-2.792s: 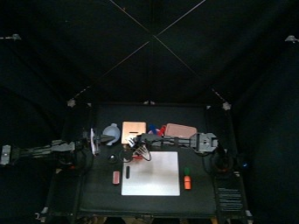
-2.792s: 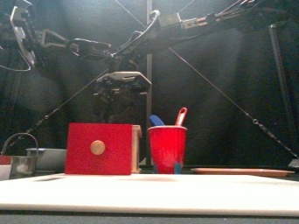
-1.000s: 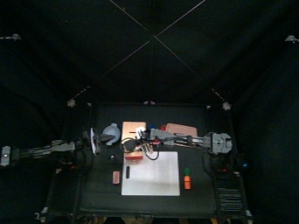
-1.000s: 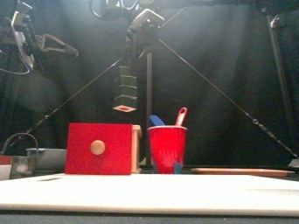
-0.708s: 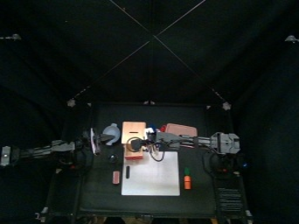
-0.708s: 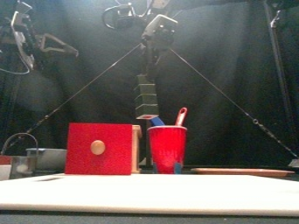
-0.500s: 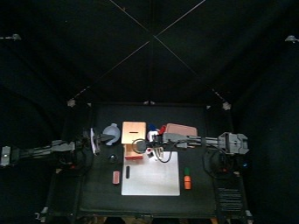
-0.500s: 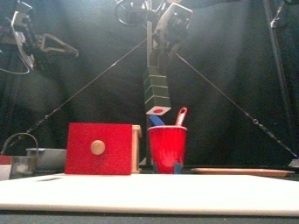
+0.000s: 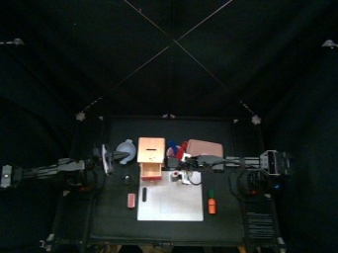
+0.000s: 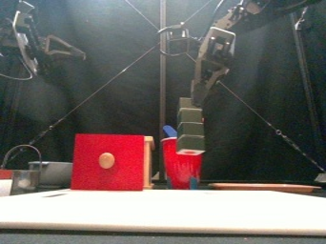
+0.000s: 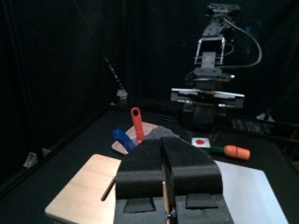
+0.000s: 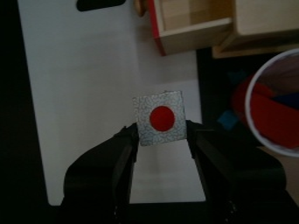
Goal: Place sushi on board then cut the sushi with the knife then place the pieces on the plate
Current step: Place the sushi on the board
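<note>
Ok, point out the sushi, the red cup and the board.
sushi (image 10: 190,129): front view, on the side of a middle block.
red cup (image 10: 181,171): front view, on its front wall below the sushi.
board (image 9: 172,199): top view, on its bare white middle.

Black curtain (image 9: 79,69) pretty much everywhere: across the whole back, down both sides too. Small black table (image 9: 113,225) in the middle, matte and dark, barely standing out from the cloth around it. Looks lit from up top only. Hazy pale glow (image 10: 121,17) high on the back curtain in the front view, brightest left of centre, fading to near black lower down. Same dark cloth behind everything in the left wrist view, honestly kinda gloomy.
</note>
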You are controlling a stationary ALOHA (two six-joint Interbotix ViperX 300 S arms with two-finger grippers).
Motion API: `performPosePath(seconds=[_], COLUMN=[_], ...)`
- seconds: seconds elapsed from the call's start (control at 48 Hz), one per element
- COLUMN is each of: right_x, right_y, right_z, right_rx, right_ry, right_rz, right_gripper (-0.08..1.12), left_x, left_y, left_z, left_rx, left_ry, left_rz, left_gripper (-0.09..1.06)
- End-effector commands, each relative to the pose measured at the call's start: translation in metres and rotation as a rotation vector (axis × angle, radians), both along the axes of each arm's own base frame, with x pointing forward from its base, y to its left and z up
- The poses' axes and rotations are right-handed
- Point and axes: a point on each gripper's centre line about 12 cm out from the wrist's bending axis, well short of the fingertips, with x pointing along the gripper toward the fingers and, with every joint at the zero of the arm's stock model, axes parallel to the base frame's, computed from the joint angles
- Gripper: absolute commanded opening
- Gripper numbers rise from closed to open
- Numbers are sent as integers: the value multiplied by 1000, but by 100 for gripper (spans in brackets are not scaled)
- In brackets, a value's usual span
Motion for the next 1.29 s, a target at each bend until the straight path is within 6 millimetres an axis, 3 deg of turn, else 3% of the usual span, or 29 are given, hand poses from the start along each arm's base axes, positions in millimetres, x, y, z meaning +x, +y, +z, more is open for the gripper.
performPosePath(seconds=[0.021,0.479,0.646,0.938,1.292], right_x=[0,11,12,14,24], right_y=[1,13,19,36,68], right_z=[17,-13,-13,-7,-25], right_rx=[-7,-219,-308,-470,-591], right_ry=[-102,-57,-49,4,46], right_rz=[-20,114,143,127,136], right_gripper=[67,68,68,68,68], left_x=[3,2,2,1,0], left_y=[1,3,4,7,6], left_z=[10,-4,-6,-8,-11], left_rx=[5,-39,-40,-41,-45], left_ry=[-24,4,8,12,21], left_rz=[4,14,18,35,35], left_gripper=[7,7,7,7,7])
